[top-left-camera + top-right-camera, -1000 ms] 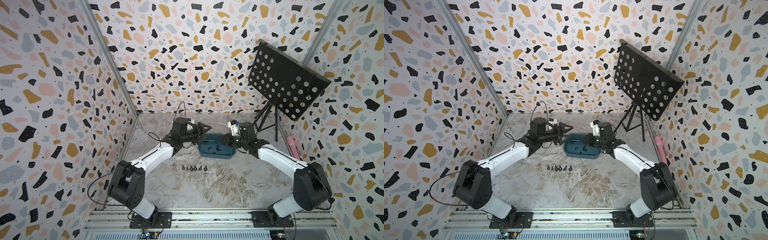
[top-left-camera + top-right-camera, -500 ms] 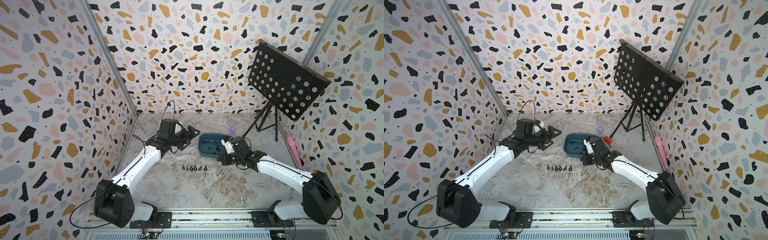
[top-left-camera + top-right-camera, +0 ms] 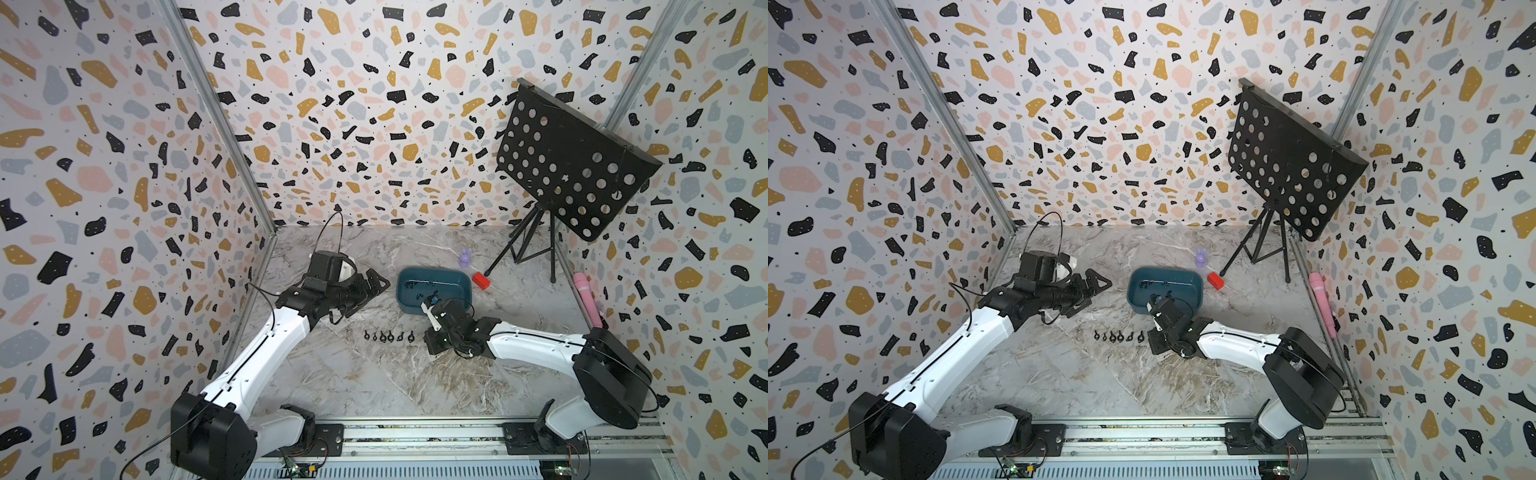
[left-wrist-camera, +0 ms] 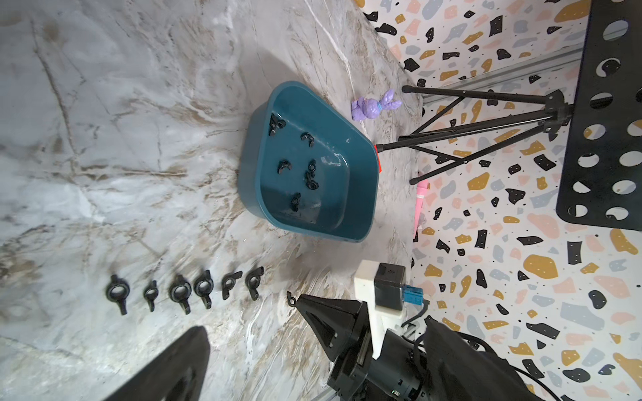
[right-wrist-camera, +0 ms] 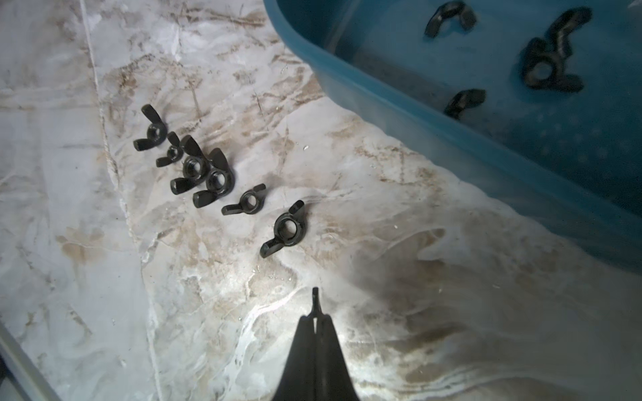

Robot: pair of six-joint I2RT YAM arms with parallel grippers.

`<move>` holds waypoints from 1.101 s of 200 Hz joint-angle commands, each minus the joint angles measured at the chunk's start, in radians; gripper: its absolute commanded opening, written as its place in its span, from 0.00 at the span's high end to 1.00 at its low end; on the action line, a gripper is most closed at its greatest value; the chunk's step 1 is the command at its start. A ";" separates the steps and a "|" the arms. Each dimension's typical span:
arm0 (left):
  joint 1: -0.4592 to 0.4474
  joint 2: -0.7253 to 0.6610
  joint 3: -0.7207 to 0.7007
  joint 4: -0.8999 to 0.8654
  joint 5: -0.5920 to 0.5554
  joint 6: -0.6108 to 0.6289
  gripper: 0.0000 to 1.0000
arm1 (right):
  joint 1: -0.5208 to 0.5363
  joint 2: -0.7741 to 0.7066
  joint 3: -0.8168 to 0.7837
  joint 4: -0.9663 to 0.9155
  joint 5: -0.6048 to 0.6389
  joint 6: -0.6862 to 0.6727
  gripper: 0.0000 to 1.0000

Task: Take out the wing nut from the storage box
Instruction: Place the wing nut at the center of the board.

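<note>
Right wrist view: right hand (image 5: pixel 315 316) pinched shut on wing nut (image 5: pixel 315 294); it was best lowered onto bench (image 5: pixel 399 323) beside end nut (image 5: pixel 285 227), not touching. Left hand (image 3: pixel 378 286) gaped empty.

Both top views look down from high over the front rail (image 3: pixel 415 436) toward the back wall (image 3: pixel 374 124), taking in the whole marble table (image 3: pixel 374 374). The left wrist camera faces across the table from mid-distance at the storage box (image 4: pixel 248 173) and the row of wing nuts (image 4: pixel 180 291). The right wrist camera sits low and close, looking past the right gripper (image 5: pixel 315 314) at that row and the box's near wall; all four views share both.
</note>
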 commanded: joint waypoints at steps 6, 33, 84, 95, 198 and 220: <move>0.009 -0.038 -0.007 -0.045 -0.028 0.065 0.00 | 0.021 0.035 0.048 0.031 0.059 -0.011 1.00; 0.014 -0.052 -0.013 -0.063 -0.026 0.070 0.00 | 0.029 0.070 0.055 0.053 0.074 -0.006 1.00; 0.016 -0.066 -0.024 -0.073 -0.020 0.073 0.00 | 0.032 0.116 0.086 0.068 0.092 -0.011 1.00; 0.017 -0.066 -0.023 -0.074 -0.019 0.072 0.00 | 0.031 0.123 0.088 0.068 0.106 -0.015 1.00; 0.019 -0.066 -0.029 -0.075 -0.019 0.074 0.00 | 0.036 0.149 0.059 0.116 0.118 -0.003 0.94; 0.019 -0.063 -0.029 -0.073 -0.019 0.074 0.00 | 0.040 0.137 0.052 0.109 0.121 0.001 0.89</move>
